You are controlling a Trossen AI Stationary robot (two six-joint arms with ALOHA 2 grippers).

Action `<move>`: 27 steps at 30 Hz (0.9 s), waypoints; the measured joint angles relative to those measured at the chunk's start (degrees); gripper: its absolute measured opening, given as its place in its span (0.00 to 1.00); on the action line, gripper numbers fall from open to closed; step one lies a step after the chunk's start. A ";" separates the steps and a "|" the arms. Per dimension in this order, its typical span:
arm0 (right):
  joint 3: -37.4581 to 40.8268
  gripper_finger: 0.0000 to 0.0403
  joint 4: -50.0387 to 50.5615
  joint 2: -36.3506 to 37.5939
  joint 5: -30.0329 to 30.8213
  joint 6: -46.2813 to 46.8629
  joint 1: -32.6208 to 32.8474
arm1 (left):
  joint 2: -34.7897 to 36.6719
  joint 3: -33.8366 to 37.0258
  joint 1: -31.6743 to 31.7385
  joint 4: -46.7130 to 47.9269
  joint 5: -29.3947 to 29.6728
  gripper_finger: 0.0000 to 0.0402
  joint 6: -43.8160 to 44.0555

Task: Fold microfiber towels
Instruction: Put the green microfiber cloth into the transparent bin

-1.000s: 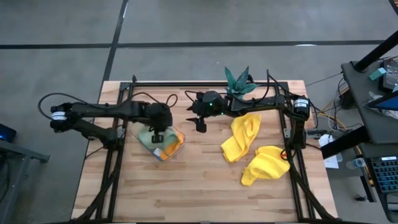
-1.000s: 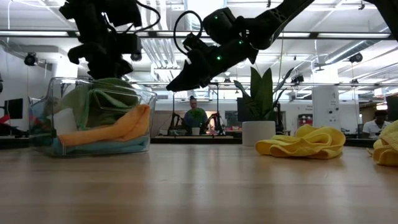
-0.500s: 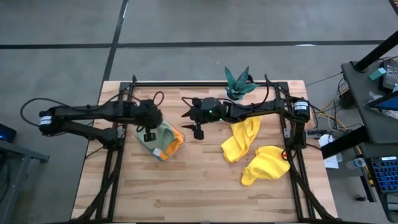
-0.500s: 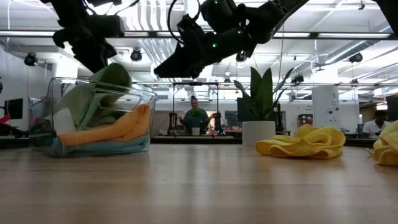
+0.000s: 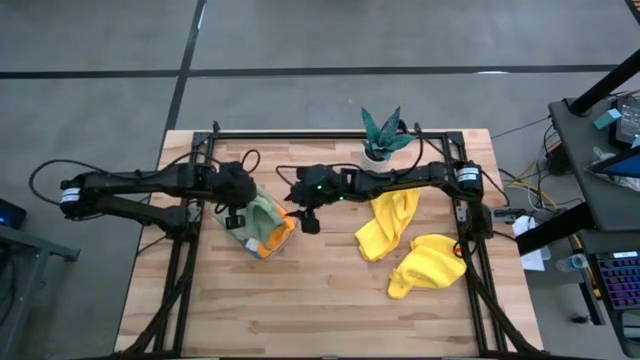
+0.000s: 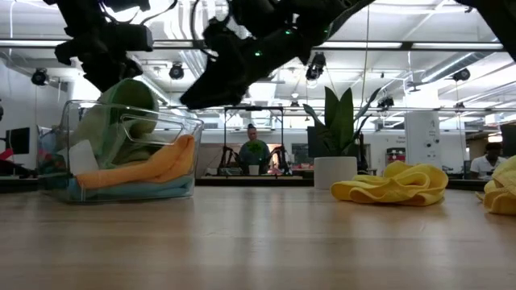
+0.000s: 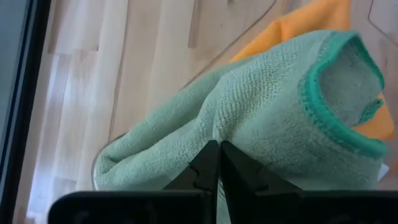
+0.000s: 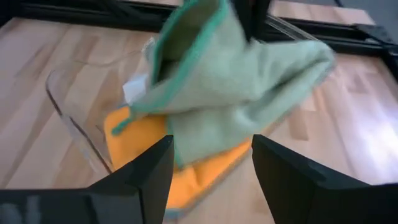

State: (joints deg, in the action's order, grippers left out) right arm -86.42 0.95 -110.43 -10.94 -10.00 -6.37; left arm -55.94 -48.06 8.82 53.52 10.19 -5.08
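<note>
A pale green towel (image 7: pixel 267 106) with a teal hem rises out of the clear tray (image 6: pixel 72 153), and my left gripper (image 7: pixel 217 155) is shut on it. Under it in the tray lie an orange towel (image 5: pixel 277 238) and a blue towel (image 6: pixel 129 190). My right gripper (image 8: pixel 211 180) stands open just right of the tray, its fingers pointing at the green towel without touching it. Two yellow towels (image 5: pixel 390 222) (image 5: pixel 428 265) lie crumpled on the table at the right. My left gripper pinches a bunched fold in the middle of the green towel (image 7: pixel 214 134) between its two shut fingers. The fingers come from above, slanting down. The upper part of the towel is raised above the tray's rim, while its lower part (image 6: pixel 121 149) still rests inside on the orange towel.
A small teal-leaved plant in a white pot (image 5: pixel 382 135) stands at the far edge, behind my right arm. Black frame rails (image 5: pixel 180 270) run along the table's left and right sides. Bare wood (image 5: pixel 320 300) lies in front of the tray.
My left gripper has gone toward the table's left edge and a little up, drawing the green towel higher out of the tray, while the towel's lower part stays inside. My right gripper has moved left toward the tray and the towel.
</note>
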 joint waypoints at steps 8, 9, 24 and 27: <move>-14.21 0.51 13.84 -8.55 0.02 -1.96 1.53 | 1.13 2.15 0.02 0.29 1.18 0.00 -0.03; -16.48 0.51 16.53 -9.63 0.03 -2.50 1.65 | 1.30 2.37 0.02 0.39 1.31 0.00 -0.04; -44.26 0.51 42.34 -24.50 6.47 -10.60 3.13 | 4.37 2.50 0.04 -0.53 2.44 0.00 -0.17; -46.75 0.51 43.68 -26.11 6.57 -10.60 3.13 | 4.77 2.50 0.04 -0.84 2.56 0.00 -0.15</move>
State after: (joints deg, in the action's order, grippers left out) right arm -133.17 44.63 -136.54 -4.37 -20.60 -3.25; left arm -51.17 -45.56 8.86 52.68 12.75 -5.23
